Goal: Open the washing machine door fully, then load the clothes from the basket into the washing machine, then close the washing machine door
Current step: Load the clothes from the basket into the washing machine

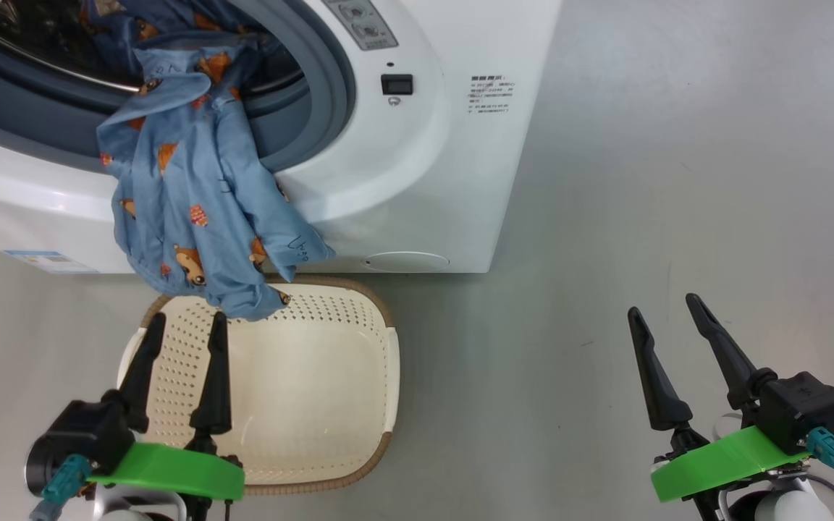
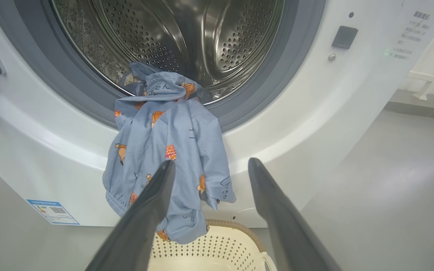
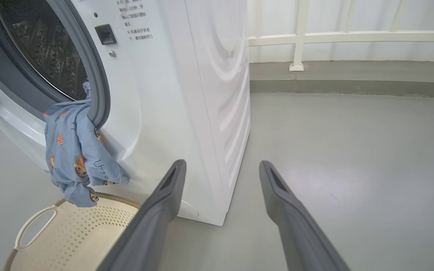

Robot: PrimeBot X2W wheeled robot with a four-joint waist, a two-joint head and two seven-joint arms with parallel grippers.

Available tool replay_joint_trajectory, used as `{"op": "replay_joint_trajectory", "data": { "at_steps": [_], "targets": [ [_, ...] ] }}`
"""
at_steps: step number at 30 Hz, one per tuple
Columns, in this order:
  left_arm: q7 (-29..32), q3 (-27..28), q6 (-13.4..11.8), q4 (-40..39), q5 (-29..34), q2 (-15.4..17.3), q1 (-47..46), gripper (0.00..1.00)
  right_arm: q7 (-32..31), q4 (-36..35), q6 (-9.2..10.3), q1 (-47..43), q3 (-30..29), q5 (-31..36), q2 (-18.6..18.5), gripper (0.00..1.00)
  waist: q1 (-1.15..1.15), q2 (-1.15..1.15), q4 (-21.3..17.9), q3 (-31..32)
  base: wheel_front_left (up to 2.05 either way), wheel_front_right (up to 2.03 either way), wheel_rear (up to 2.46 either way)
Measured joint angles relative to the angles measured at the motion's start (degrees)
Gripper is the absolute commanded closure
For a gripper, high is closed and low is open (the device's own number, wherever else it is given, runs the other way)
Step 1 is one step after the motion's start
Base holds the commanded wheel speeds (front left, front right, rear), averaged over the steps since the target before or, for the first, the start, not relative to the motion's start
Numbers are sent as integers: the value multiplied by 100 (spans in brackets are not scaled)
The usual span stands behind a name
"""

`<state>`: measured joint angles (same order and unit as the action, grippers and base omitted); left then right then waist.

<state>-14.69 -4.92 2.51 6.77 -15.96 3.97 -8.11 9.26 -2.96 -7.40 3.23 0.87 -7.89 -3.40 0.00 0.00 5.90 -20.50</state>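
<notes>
The left gripper (image 1: pixel 189 316) sits at seven o'clock in the head view, its two long dark fingers pointing toward twelve, spread to a moderate gap and holding nothing. It hangs over the small cream-white perforated plastic basket with a brown woven-look rim (image 1: pixel 381 340). In the left wrist view its fingertips (image 2: pixel 170 165) frame the lower part of the hanging cloth without touching it.

The right gripper (image 1: pixel 663 304) rests at four o'clock, well apart from the machine, over bare grey floor (image 1: pixel 605 181). Its fingers are likewise parted and empty.

The soft light-blue clothes printed with small orange-brown cartoon figures (image 1: pixel 192 188) lie half in, half out of the big white box-shaped front-loading washing machine (image 1: pixel 402 181). The upper part is bunched on the lip of the perforated steel drum (image 2: pixel 202 37). The rest drapes over the grey-blue rubber gasket (image 1: pixel 330 94) toward six o'clock, down the white front. The lowest fold dangles just over the basket's far rim. The basket's bottom looks bare.
</notes>
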Motion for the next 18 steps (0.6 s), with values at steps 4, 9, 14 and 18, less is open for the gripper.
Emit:
{"op": "replay_joint_trajectory", "data": {
  "at_steps": [4, 9, 14, 18],
  "targets": [
    [0, 74, 134, -4, 104, -100, 88, 0, 0, 3, 0, -7, 25, -3, 2, 0, 0, 0, 4, -6, 0, 0, 0],
    [0, 168, 190, -2, 143, -140, 96, 0, 0, 5, 0, -8, 32, -8, 2, 0, 0, 0, 12, -1, 0, 0, 0],
    [0, 243, 242, 14, 166, -164, 97, 0, -1, 13, 0, -10, 54, -8, 3, 0, 0, 0, 2, -6, 0, 0, 0],
    [0, 290, 283, 220, 216, -167, 82, 0, -2, 5, 0, -10, 66, -8, 3, 0, 0, 0, -24, -53, 0, 0, 0]
  ]
}}
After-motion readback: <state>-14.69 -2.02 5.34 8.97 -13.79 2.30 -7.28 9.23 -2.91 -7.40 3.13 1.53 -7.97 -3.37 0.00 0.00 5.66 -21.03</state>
